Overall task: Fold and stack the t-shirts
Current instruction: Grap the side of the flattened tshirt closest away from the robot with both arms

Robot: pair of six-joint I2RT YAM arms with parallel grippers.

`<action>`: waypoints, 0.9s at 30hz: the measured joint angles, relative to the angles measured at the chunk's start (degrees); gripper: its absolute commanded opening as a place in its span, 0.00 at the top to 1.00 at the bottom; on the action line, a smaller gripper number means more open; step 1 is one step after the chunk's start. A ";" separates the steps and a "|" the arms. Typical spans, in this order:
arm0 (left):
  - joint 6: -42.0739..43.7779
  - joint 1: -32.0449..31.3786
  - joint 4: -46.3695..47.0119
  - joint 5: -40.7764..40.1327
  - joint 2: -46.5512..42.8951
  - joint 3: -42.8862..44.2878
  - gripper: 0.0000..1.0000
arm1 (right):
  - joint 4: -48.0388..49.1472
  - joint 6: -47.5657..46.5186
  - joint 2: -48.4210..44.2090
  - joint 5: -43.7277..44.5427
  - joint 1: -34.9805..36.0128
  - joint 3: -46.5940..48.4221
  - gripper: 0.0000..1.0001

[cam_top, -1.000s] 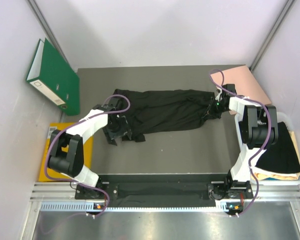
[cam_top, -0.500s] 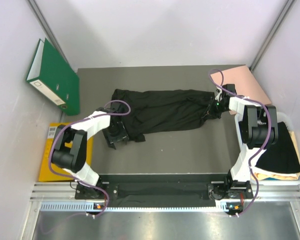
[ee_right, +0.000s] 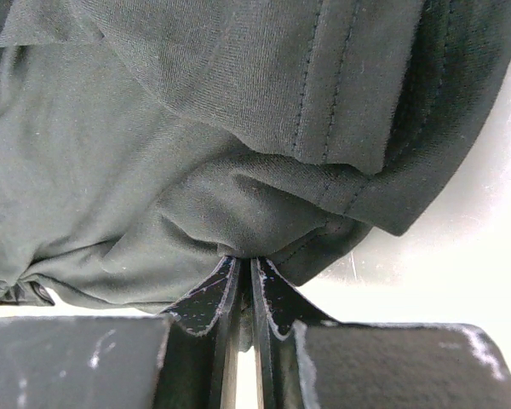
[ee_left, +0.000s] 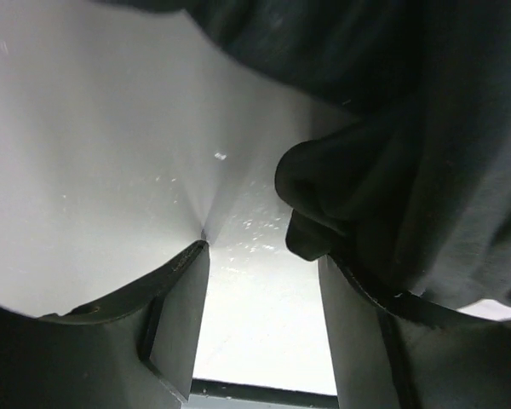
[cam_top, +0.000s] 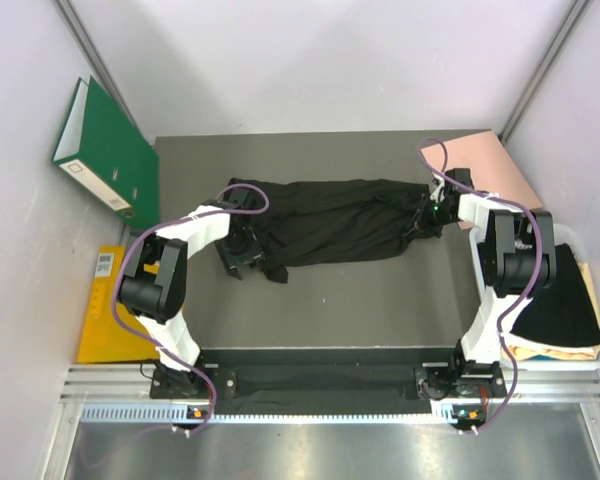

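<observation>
A black t-shirt [cam_top: 330,220] lies bunched in a long band across the middle of the dark table. My left gripper [cam_top: 242,252] is low at the shirt's left end. In the left wrist view it [ee_left: 264,264] stands open with bare tabletop between its fingers, and a fold of the black fabric [ee_left: 409,153] lies against the right finger's tip. My right gripper [cam_top: 427,218] is at the shirt's right end. In the right wrist view it [ee_right: 247,266] is shut on a pinch of that fabric [ee_right: 196,128].
A white bin [cam_top: 580,240] at the right edge holds a folded black shirt [cam_top: 560,300] over a pale cream one [cam_top: 550,352]. A salmon-pink folder [cam_top: 490,165] lies at the back right, and a green binder [cam_top: 105,150] leans on the left wall. A yellow pad [cam_top: 100,300] lies front left.
My left gripper has moved down against the shirt's left end, and its jaws have narrowed. The right gripper has kept its grip and place.
</observation>
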 measured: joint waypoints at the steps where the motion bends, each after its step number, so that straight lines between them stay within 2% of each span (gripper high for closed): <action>1: 0.00 -0.02 0.09 -0.04 -0.02 0.26 0.40 | 0.02 0.00 0.02 -0.02 0.00 0.00 0.93; 4: 0.04 0.00 0.66 -0.28 -0.22 0.48 0.40 | 0.11 0.00 0.09 -0.24 -0.02 0.00 0.93; 8: 0.00 -0.02 1.46 -0.37 -0.26 0.48 0.46 | 0.20 0.02 0.35 -0.81 -0.07 0.11 0.93; 16: -0.02 -0.02 2.36 -1.14 -2.21 0.24 0.40 | -0.59 0.04 1.25 -1.73 -0.07 1.16 0.93; 27: 0.31 -0.02 2.80 -3.02 -3.48 2.95 0.47 | -1.53 0.02 2.19 -2.62 -0.07 2.32 0.93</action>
